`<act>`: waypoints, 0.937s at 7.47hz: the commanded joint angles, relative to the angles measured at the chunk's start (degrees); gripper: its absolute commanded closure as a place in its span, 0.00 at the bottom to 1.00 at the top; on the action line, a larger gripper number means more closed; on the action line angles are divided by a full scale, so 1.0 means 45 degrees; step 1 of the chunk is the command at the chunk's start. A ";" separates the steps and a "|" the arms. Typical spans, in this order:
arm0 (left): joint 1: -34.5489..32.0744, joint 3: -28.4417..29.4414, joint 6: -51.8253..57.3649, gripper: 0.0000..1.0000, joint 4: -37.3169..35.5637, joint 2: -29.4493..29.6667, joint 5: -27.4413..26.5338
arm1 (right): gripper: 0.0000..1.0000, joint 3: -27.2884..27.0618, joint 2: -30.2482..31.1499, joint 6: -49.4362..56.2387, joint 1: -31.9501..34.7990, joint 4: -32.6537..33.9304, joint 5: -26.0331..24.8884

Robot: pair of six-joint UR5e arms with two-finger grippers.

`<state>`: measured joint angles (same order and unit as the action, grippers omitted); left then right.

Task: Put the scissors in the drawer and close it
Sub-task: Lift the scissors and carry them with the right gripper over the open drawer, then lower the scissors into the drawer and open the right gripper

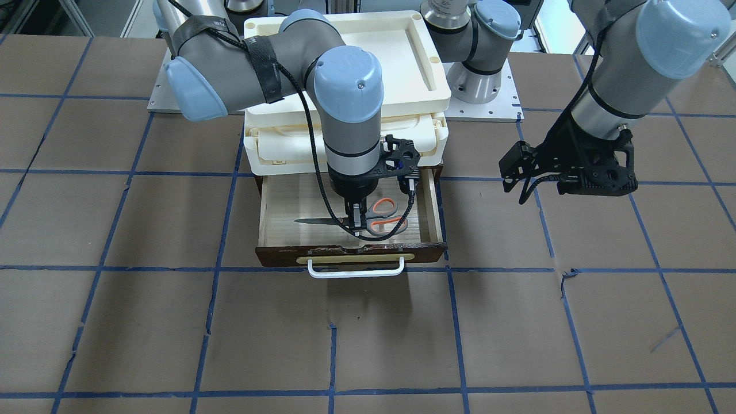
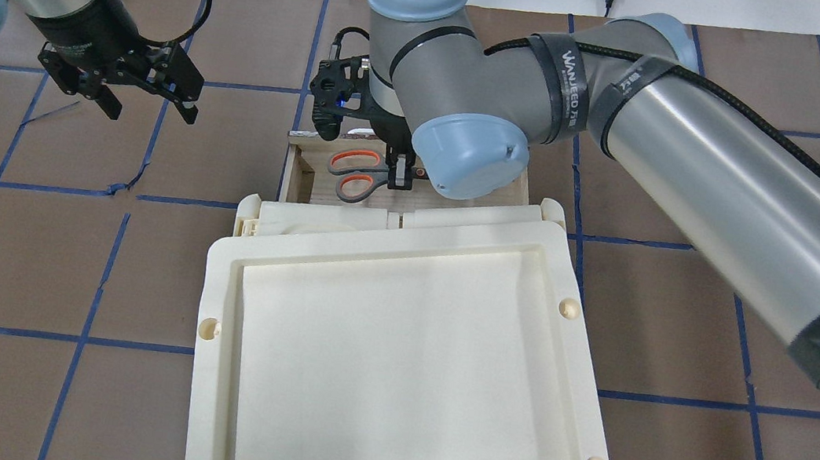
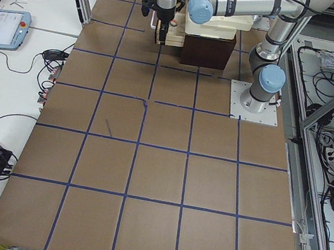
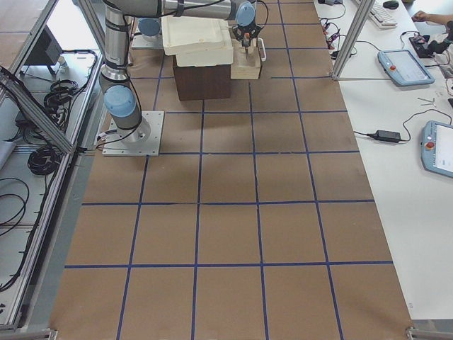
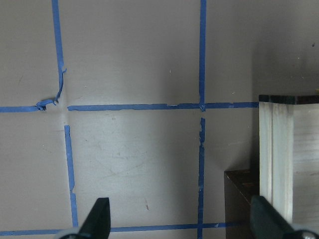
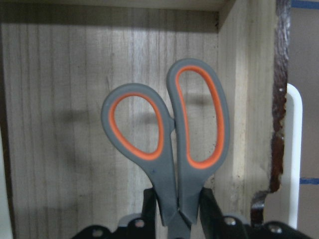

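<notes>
The scissors (image 1: 384, 217), grey handles lined orange and silver blades pointing sideways, are inside the open pale-wood drawer (image 1: 351, 253) with its dark brown front and white bar handle (image 1: 355, 271). My right gripper (image 1: 356, 226) reaches straight down into the drawer and is shut on the scissors near the pivot. The right wrist view shows the scissors (image 6: 169, 144) between the two fingers (image 6: 149, 206), just over the drawer floor (image 6: 55, 99). My left gripper (image 2: 150, 101) is open and empty, above the table beside the drawer. Its view shows the drawer corner (image 5: 275, 149).
A cream plastic tray unit (image 2: 218, 300) sits on top of the cabinet behind the drawer, and also shows in the front-facing view (image 1: 443, 95). The table is brown board with blue tape lines. Both arm bases stand behind the cabinet.
</notes>
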<state>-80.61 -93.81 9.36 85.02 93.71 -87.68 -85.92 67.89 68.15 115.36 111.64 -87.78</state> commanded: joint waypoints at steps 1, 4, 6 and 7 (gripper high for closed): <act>0.0004 -0.0032 -0.0009 0.00 0.0013 0.0016 0.0032 | 0.99 -0.0183 -0.0028 0.0012 0.0008 -0.0043 -0.0005; -0.0114 -0.0344 -0.0088 0.00 0.0052 -0.0003 0.0091 | 0.96 -0.0320 -0.0125 0.0012 0.0008 -0.0024 -0.0004; -0.0114 -0.0384 0.0030 0.00 0.0072 -0.0003 -0.0006 | 0.92 -0.0515 -0.0106 -0.0026 0.0027 -0.0023 -0.0004; -0.0094 -0.0384 0.0030 0.00 0.0091 -0.0003 -0.0026 | 0.77 -0.0536 -0.0106 -0.0027 0.0027 -0.0004 -0.0005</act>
<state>-81.10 -95.47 9.39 85.36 93.70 -87.60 -88.01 67.39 68.09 115.45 111.56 -87.78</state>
